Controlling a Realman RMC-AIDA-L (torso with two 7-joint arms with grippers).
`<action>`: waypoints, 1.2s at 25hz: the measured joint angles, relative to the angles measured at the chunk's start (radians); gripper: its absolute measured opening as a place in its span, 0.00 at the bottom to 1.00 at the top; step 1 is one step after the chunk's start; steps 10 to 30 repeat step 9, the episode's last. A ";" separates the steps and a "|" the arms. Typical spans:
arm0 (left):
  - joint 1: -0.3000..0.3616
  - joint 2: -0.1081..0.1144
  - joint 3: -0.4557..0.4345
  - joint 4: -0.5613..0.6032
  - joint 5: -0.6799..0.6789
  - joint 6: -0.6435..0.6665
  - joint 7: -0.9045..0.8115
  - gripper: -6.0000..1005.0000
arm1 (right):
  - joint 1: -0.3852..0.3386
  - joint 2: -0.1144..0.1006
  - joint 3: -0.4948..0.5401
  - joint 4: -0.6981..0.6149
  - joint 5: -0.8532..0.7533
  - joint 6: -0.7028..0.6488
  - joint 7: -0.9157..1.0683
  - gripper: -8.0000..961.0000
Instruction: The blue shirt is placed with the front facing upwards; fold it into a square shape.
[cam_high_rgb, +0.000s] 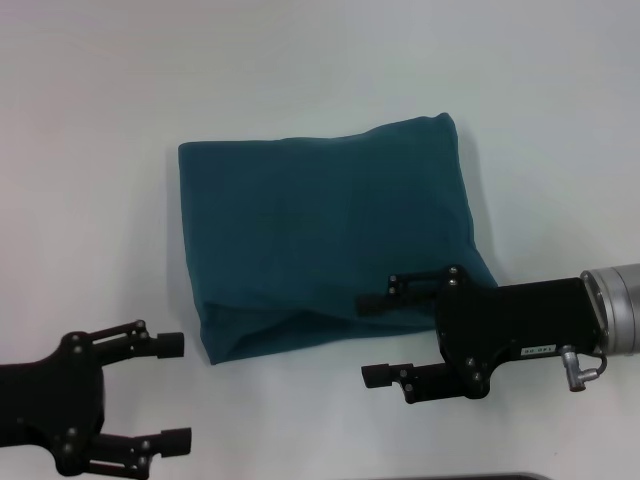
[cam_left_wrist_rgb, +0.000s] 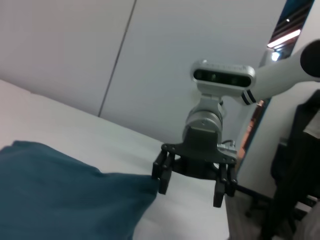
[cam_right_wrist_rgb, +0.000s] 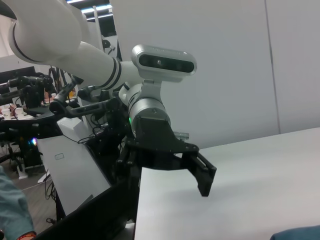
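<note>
Shirt: blue shirt (cam_high_rgb: 325, 235) folded rectangular on white table (cam_high_rgb: 90, 150). Right gripper (cam_high_rgb: 372, 338) jaws spread at its near right corner. Left gripper (cam_high_rgb: 172, 392) spread, off cloth, near left.

Left end effector (cam_high_rgb: 178, 393): low at the robot's near left, black body pointing toward the robot's right, both fingers spread wide apart with nothing between them. Right end effector (cam_high_rgb: 372, 339): reaching in from the near right on a black wrist with a silver collar, pointing toward the robot's left, fingers likewise parted and gripping nothing. The two end effectors face one another, well apart; each wrist camera shows the opposite one (cam_left_wrist_rgb: 192, 177) (cam_right_wrist_rgb: 170, 167) with its fingers spread.
</note>
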 joint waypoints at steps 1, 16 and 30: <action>-0.003 -0.002 0.004 0.000 0.004 -0.003 -0.001 0.94 | -0.001 0.000 0.000 0.001 0.000 0.001 0.000 0.73; -0.016 -0.007 -0.001 0.001 0.009 -0.009 -0.018 0.94 | -0.004 0.000 0.000 0.004 -0.001 0.002 0.001 0.73; -0.016 -0.007 -0.001 0.001 0.009 -0.009 -0.018 0.94 | -0.004 0.000 0.000 0.004 -0.001 0.002 0.001 0.73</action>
